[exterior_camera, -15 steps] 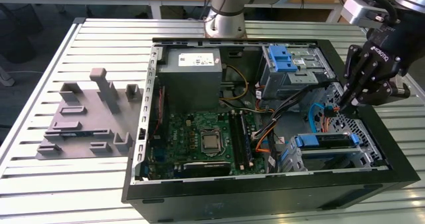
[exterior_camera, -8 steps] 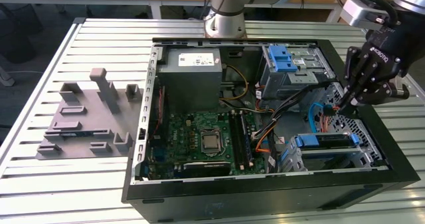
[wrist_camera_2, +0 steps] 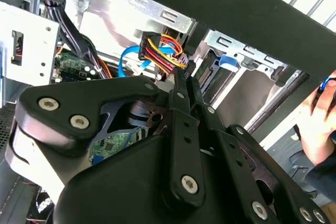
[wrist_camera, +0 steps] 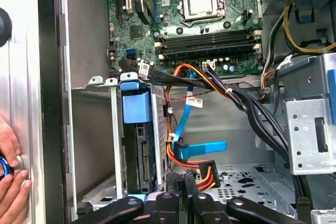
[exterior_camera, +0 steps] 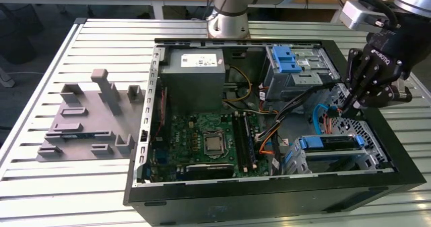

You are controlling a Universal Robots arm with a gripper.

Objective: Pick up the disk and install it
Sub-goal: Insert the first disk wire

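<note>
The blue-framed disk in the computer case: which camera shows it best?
The first wrist view: the disk stands on edge in its metal bay, its blue carrier and side plainly seen. The exterior view shows it smaller, from above, in the case's near corner. In the second wrist view the gripper blocks most of the bay.

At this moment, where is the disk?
The disk sits in the drive cage at the case's front corner, toward the exterior view's right, just below the gripper. In the first wrist view it stands on edge beside the blue data cable.

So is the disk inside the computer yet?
In. The disk stands on edge in its metal cage inside the computer case, blue carrier showing. The gripper hangs beside it.
</note>
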